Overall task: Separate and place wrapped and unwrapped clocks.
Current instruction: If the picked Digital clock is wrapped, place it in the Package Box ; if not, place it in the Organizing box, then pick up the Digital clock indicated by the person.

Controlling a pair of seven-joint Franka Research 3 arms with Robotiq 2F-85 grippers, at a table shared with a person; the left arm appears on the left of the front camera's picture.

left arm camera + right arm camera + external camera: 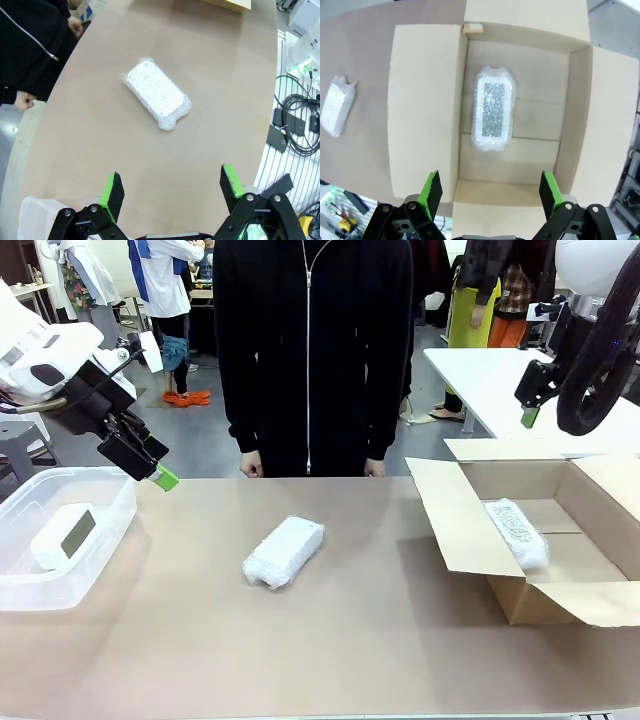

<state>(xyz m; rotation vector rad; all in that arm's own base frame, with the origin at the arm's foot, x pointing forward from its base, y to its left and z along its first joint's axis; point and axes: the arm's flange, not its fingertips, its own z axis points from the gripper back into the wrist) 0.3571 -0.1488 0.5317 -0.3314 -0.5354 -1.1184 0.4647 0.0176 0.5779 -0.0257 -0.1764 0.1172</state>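
The left end effector (pixel 170 186) hangs spread and empty; so does the right end effector (pixel 490 187), over the cardboard box (pixel 425 100) holding 1 wrapped clock (pixel 493 109). The other wrapped clock (pixel 284 551) lies mid-surface (pixel 350 640), the bare clock (pixel 63 536) in a clear bin (pixel 40 592). A person (pixel 310 350) stands opposite.

Count for your record. You have two wrapped clocks: the centre bundle (pixel 284 551) and the boxed bundle (pixel 517 532). You have one unwrapped clock (pixel 63 535), grey face sideways. Containers come to two: one clear plastic tub (pixel 30 592) and one cardboard box (pixel 455 530). Grippers come to two: left gripper (pixel 171 179) and right gripper (pixel 491 182), each with two green pads (pixel 112 187). You face one person (pixel 312 350) across one brown table (pixel 350 640).
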